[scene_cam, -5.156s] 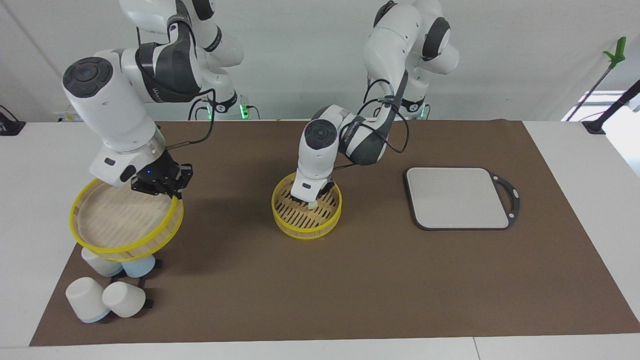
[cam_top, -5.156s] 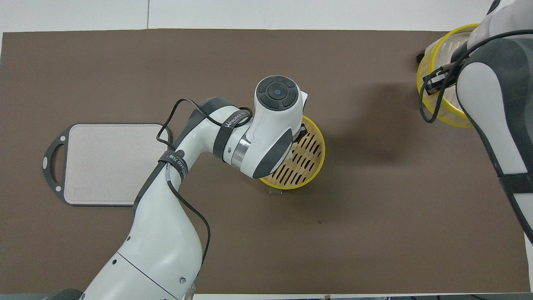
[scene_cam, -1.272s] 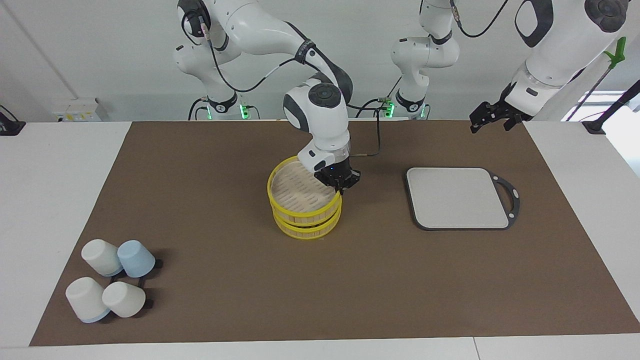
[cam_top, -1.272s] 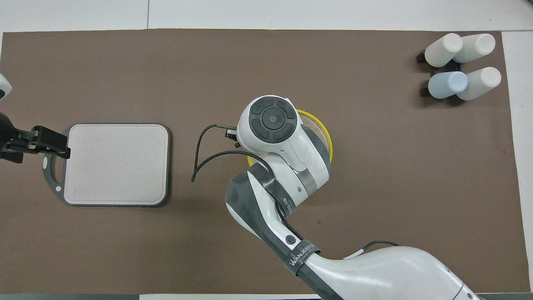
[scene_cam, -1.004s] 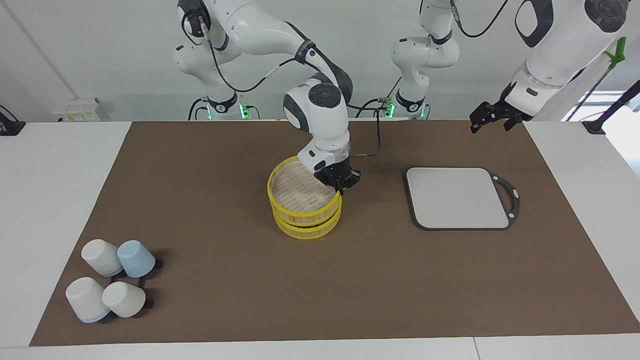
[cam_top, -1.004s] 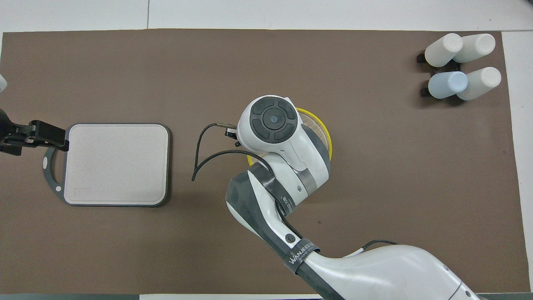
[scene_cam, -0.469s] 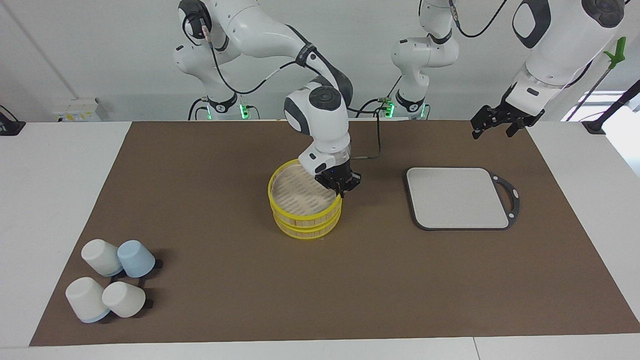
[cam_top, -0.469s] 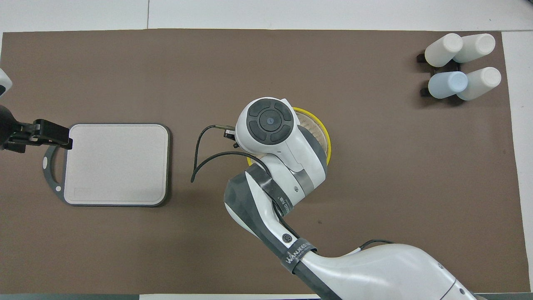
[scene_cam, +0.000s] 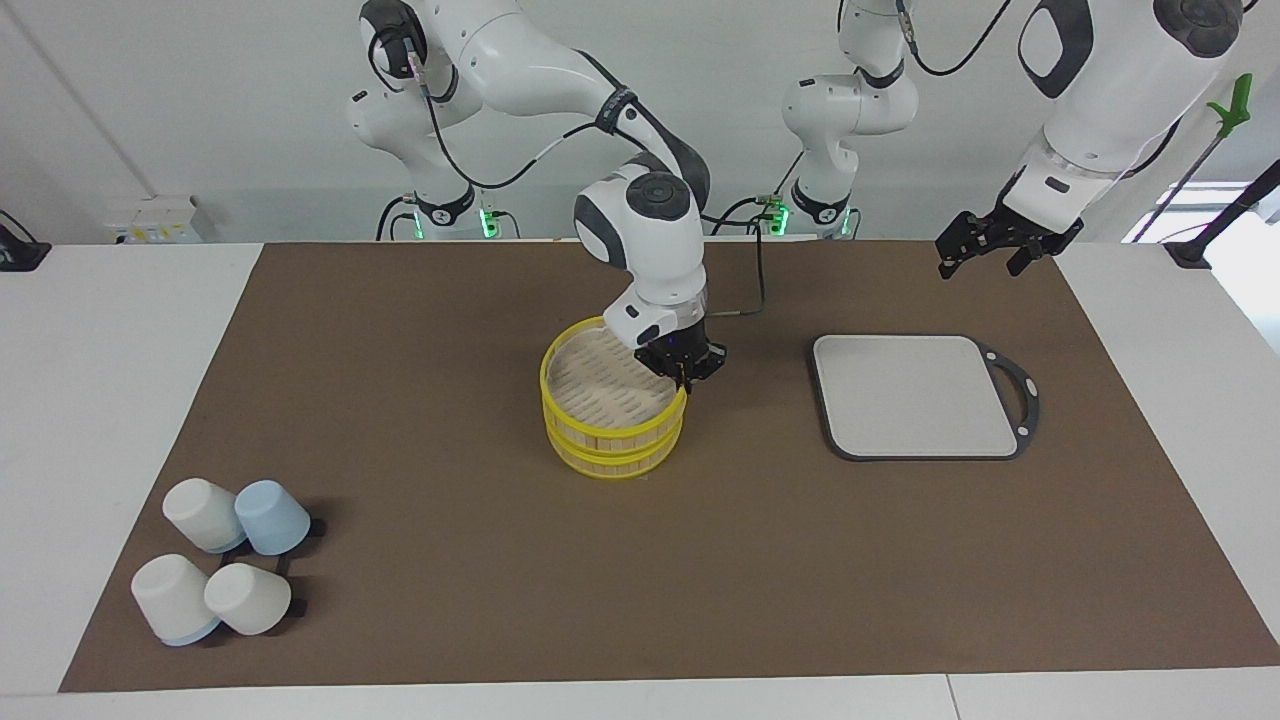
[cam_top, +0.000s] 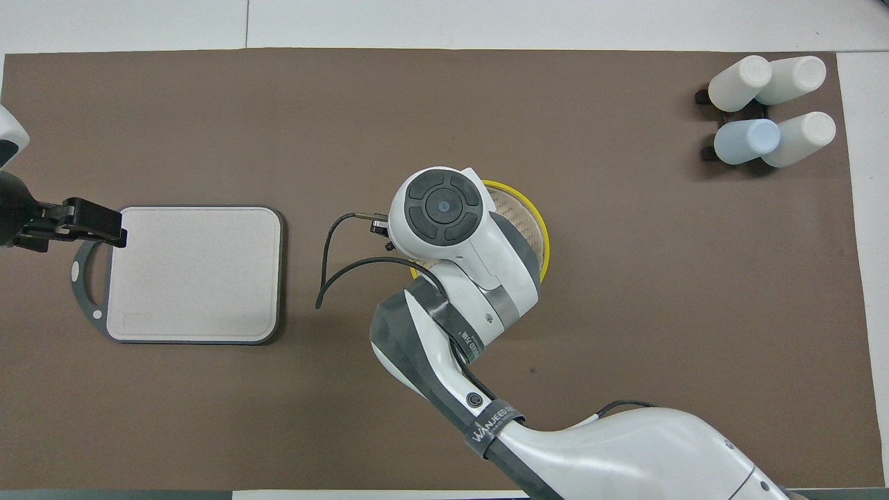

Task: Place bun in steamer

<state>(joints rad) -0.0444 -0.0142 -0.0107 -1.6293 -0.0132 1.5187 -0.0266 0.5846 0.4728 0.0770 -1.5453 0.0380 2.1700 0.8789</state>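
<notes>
The steamer point(scene_cam: 612, 425) stands mid-table as two stacked yellow-rimmed tiers; in the overhead view only an arc of the steamer point(cam_top: 531, 222) shows past the right arm. My right gripper point(scene_cam: 684, 376) is shut on the top tier's rim at the edge toward the left arm's end. The top tier point(scene_cam: 600, 385) rests on the lower one and its woven top holds nothing. The bun is hidden. My left gripper point(scene_cam: 985, 255) hangs open and holds nothing, high over the mat by the board's handle; the overhead view shows the left gripper point(cam_top: 114, 232) too.
A grey square board point(scene_cam: 915, 395) with a black rim and handle lies toward the left arm's end. Several white and pale-blue cups point(scene_cam: 220, 570) lie clustered at the right arm's end, farther from the robots than the steamer. A brown mat point(scene_cam: 450, 600) covers the table.
Five seconds ago the left gripper was down in the open lower tier and the right held the top tier over the cups. Now the tiers are stacked, and the left arm has drawn back and up.
</notes>
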